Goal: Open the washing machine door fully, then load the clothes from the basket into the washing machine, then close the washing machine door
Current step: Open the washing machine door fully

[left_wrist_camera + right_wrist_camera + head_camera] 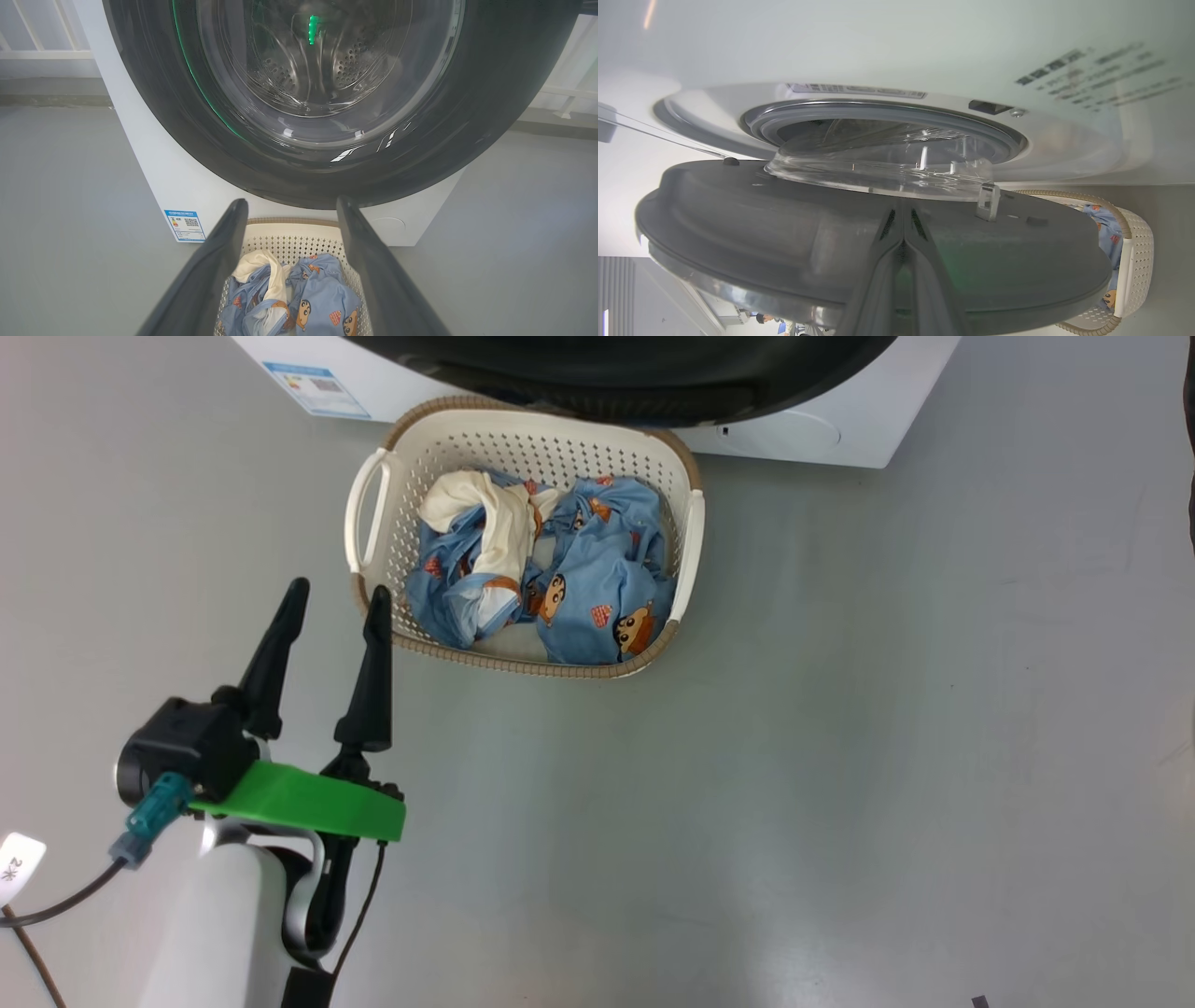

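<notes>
Two grippers: left gripper (339, 588) spread wide, empty, beside basket (523, 665) near-left corner; right gripper (902, 219) pinched together at partly open washing machine door (784, 224). Heaped in basket, clothes (583, 593) look soft, light, floppy; grab a raised fold mid-pile.

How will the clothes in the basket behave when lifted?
Probably floppy: the clothes lie crumpled in soft folds, so they would drape and dangle. Likely light, being thin fabric. The blue pieces look tangled with the cream cloth, so several may lift together.
</notes>
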